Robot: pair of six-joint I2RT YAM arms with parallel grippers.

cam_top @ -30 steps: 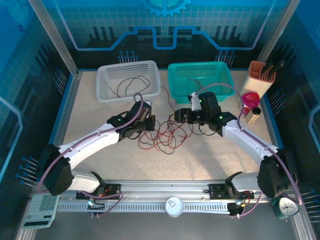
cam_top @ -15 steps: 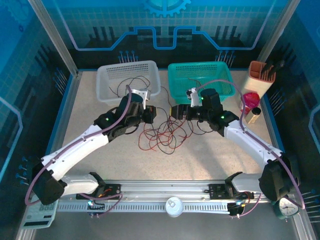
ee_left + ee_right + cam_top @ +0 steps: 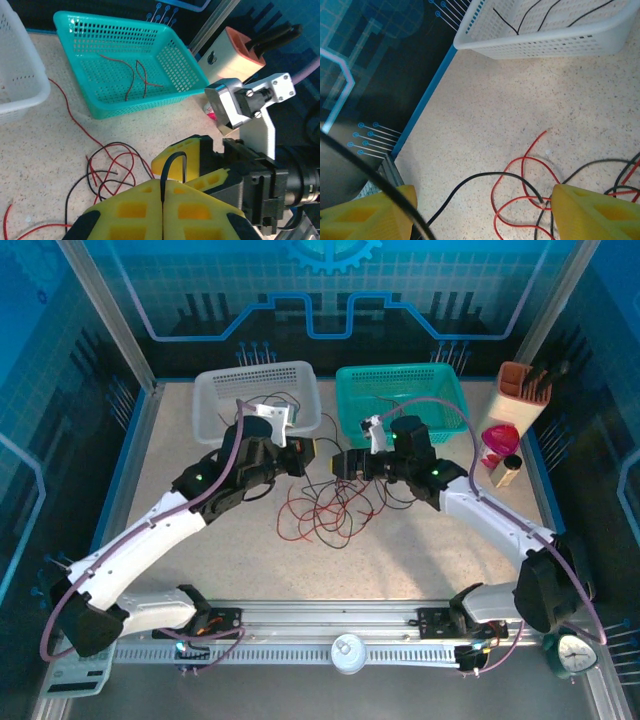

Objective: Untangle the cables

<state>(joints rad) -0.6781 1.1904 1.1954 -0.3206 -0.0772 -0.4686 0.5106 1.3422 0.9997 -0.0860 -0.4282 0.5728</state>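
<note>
Red and black cables (image 3: 322, 512), limp and light, are lying tangled on the bench (image 3: 420, 552), the left gripper (image 3: 162, 196) pinching a black strand (image 3: 172, 159) at its free loop, a sound hold, the right gripper (image 3: 480, 200) gaping wide

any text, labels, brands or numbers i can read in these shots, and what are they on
No text can be read in any view.
Calculator: key marks too small to read.
Dial at the table's near right corner: face markings too small to read.
Back wall: gear and circuit-line graphics, no letters.
Left claw, shut on a black cable: plain yellow, no print.
</note>
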